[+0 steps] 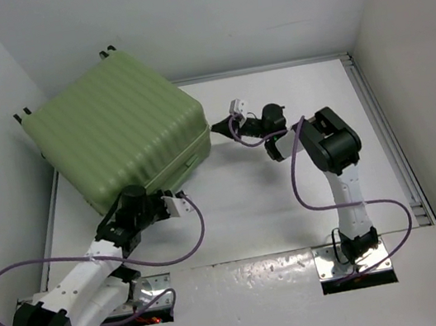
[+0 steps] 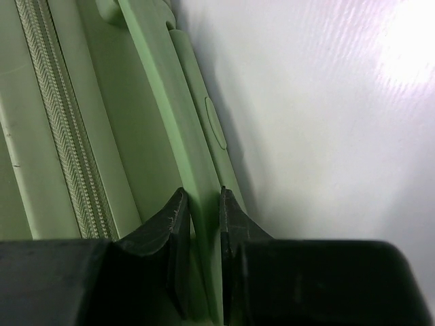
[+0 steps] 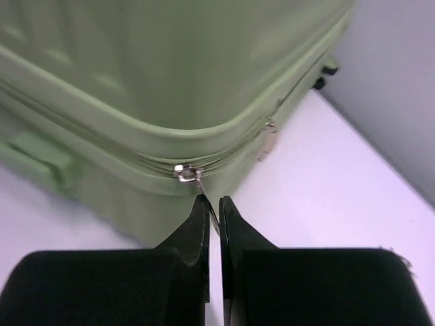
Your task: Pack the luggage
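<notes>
At the far left corner of the white table (image 1: 275, 204), hard against the two walls, the luggage (image 1: 124, 124) lies flat and closed, its ribbed pale-green shell facing up and its small dark wheels (image 1: 107, 52) pointing toward the back wall. Both arms reach in to it from the near edge. The left gripper (image 1: 173, 204) sits at the near side of the case; in its wrist view the two black fingers (image 2: 173, 231) stand a narrow gap apart with a raised green strip (image 2: 170, 115) of the case's side filling the space between them, so the claw is clamped on that strip. Just left of the strip runs the zipper track (image 2: 61, 122), zipped shut along the part in view. The right gripper (image 1: 216, 127) meets the case at its right-hand corner. From its wrist camera the fingertips are pressed together and pinch the zipper pull (image 3: 192, 178), whose metal slider sits on the seam at the rounded corner just above the tips. A second pull (image 3: 267, 144) hangs loose from the same seam, farther round the corner to the right and apart from the claw.
</notes>
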Motion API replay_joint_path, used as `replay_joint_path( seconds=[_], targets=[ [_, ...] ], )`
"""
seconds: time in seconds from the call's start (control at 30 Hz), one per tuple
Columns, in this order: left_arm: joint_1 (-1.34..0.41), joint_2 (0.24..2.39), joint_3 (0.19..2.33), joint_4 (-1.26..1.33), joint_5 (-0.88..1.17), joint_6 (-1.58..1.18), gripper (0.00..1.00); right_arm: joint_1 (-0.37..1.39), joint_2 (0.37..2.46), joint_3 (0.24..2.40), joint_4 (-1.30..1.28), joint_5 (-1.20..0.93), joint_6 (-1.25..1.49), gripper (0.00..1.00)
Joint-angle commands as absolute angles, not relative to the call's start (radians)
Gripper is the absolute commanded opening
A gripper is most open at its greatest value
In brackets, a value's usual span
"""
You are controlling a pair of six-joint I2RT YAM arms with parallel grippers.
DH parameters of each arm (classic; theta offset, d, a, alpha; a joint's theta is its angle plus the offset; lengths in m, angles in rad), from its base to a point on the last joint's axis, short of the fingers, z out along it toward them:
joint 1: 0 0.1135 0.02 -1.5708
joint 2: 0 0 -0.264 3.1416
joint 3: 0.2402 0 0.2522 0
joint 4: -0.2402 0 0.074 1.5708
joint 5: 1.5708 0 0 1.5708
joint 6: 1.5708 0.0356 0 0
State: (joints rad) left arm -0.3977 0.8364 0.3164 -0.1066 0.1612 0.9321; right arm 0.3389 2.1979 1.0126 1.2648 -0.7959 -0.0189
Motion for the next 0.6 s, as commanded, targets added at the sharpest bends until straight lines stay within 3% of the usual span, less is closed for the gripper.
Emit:
replay_joint_path(
  seconds=[0.0, 0.2, 0.57],
  targets=[
    [-0.338, 0.844, 0.302, -0.376, 0.072, 1.019, 0.0, 0.169, 2.295, 1.161, 1.345, -0.213, -0.15, 0.0],
    [-0.268, 0.891, 0.321, -0.376, 0.092, 1.091, 0.0, 0.169, 2.399, 1.352, 1.339, -0.127, -0.141, 0.0],
    [-0.199, 0.966, 0.344, -0.354, 0.143, 1.166, 0.0, 0.229, 2.646, 1.718, 1.368, -0.198, -0.072, 0.0]
  ],
)
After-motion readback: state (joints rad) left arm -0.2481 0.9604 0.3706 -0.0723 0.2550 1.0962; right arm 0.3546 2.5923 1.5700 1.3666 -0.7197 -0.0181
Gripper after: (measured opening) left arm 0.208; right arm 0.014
